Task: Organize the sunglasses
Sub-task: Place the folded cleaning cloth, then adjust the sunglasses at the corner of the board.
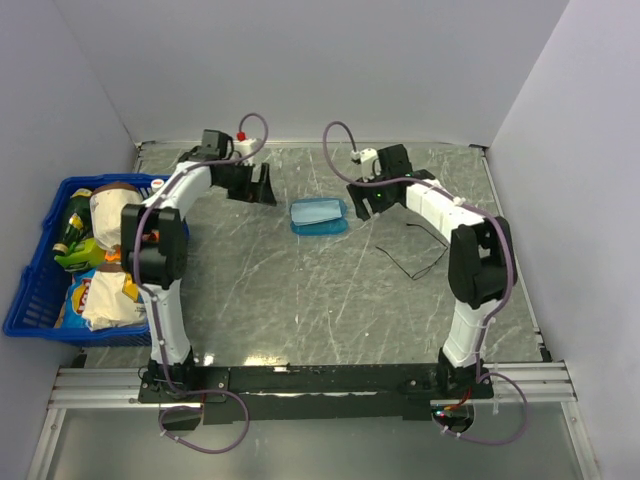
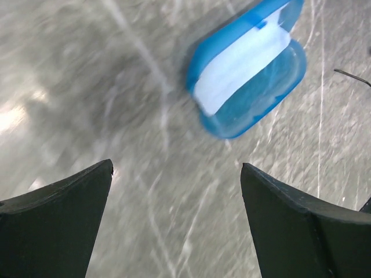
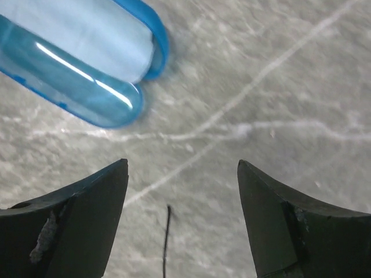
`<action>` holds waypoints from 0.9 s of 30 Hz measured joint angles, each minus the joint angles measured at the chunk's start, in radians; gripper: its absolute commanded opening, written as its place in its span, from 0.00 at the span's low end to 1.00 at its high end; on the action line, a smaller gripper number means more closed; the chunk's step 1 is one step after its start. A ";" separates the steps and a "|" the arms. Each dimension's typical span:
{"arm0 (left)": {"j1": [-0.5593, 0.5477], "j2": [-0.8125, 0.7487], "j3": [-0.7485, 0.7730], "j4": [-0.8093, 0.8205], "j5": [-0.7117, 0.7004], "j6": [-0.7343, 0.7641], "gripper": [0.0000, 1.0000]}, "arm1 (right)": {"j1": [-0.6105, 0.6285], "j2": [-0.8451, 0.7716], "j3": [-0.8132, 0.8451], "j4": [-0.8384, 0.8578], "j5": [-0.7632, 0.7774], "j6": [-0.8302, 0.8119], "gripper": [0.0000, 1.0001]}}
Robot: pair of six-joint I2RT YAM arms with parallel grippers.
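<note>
The sunglasses (image 1: 411,277), a thin black wire frame, lie on the grey table right of centre. A slim black tip of them shows in the right wrist view (image 3: 167,237) and at the edge of the left wrist view (image 2: 351,75). The blue translucent case (image 1: 319,215) rests mid-table with a pale cloth (image 2: 240,61) in it. My left gripper (image 1: 262,188) hovers open to the left of the case (image 2: 249,69). To the right of the case (image 3: 75,58) my right gripper (image 1: 362,205) stands open, and the wire tip lies on the table below its fingers.
A blue basket (image 1: 30,290) full of snack bags and a bottle stands at the table's left edge beside the left arm. White walls close the table on three sides. The right arm's elbow (image 1: 478,262) rises just right of the sunglasses.
</note>
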 measured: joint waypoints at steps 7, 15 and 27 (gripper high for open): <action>0.040 -0.142 -0.118 0.030 -0.032 0.033 0.96 | -0.060 -0.132 -0.083 -0.025 -0.008 -0.095 0.83; 0.031 -0.265 -0.207 0.005 -0.016 0.099 0.96 | -0.166 -0.311 -0.248 -0.135 -0.056 -0.357 0.82; 0.031 -0.383 -0.289 -0.154 0.021 0.204 0.96 | -0.253 -0.406 -0.523 -0.198 -0.008 -0.715 0.74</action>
